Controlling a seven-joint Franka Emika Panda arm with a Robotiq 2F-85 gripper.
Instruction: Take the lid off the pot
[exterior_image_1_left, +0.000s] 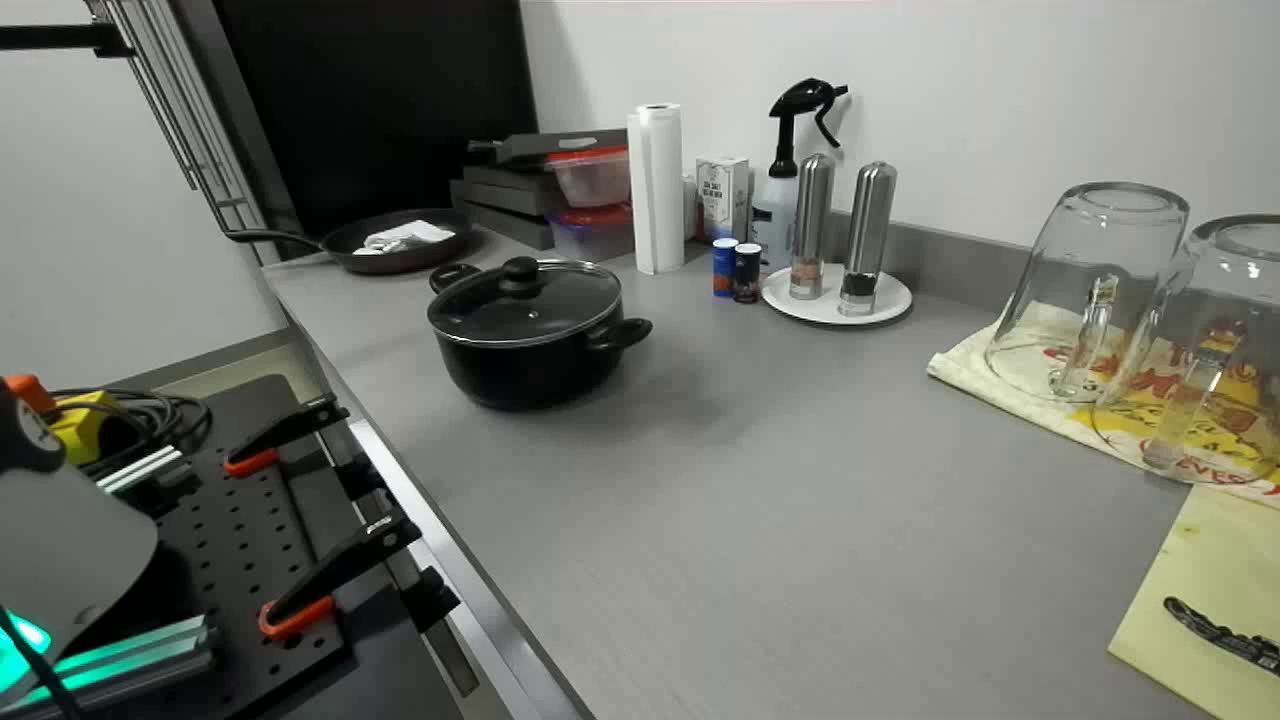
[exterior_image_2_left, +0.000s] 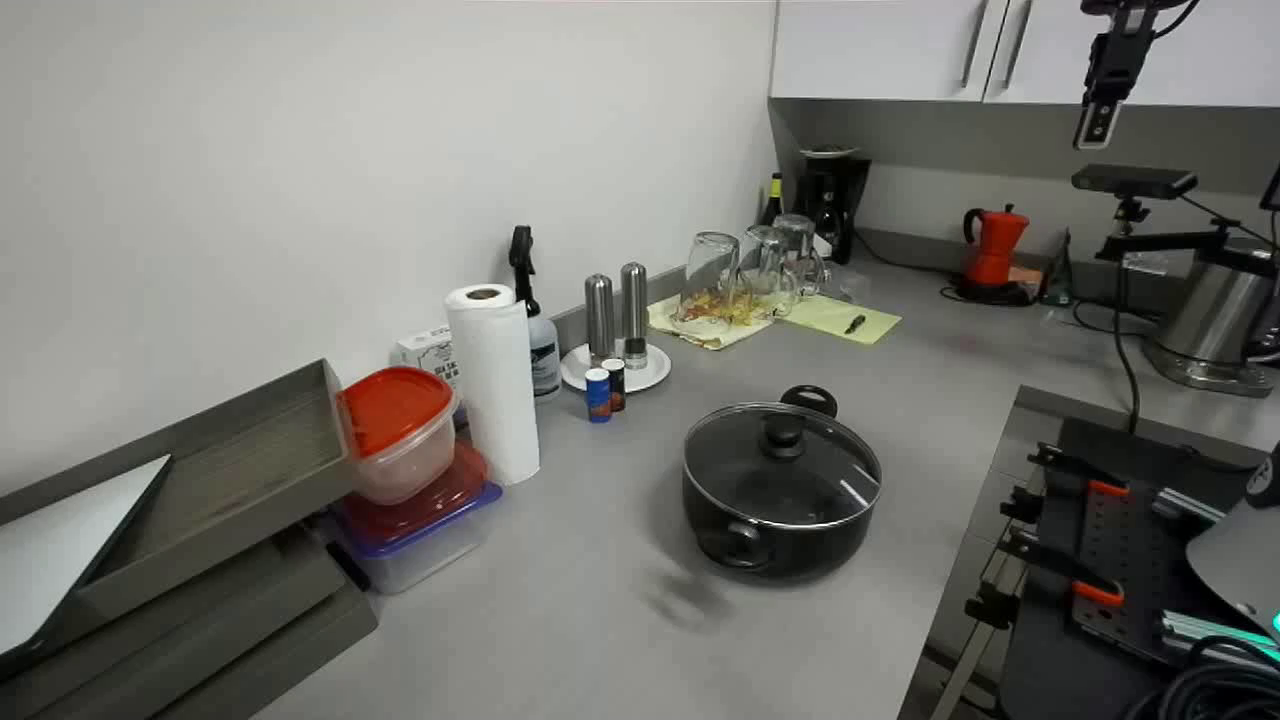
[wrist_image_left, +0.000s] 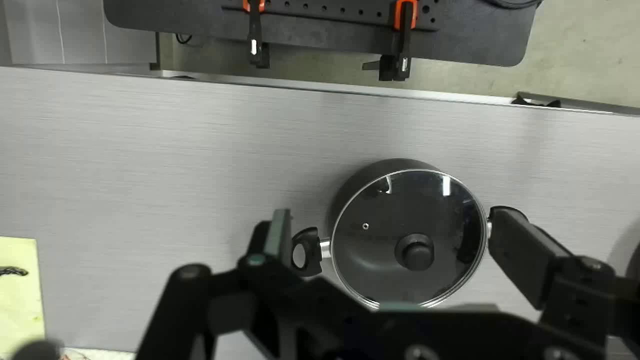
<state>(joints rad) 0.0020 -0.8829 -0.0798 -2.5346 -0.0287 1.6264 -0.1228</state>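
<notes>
I am in a kitchen: in an exterior view, white cabinets (exterior_image_2_left: 1050, 50) at upper right, a steel kettle (exterior_image_2_left: 1210, 315) far right, a cooking pot (exterior_image_2_left: 812, 550) on the desk (exterior_image_2_left: 590, 610).

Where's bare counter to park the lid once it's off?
Biggest: counter between pot and yellow paper. Smaller: between pot and stacked plastic containers. Narrow strip beside pot along the front edge. Crowded: along the wall, with paper towel roll, white plate of grinders, upturned glasses.
</notes>
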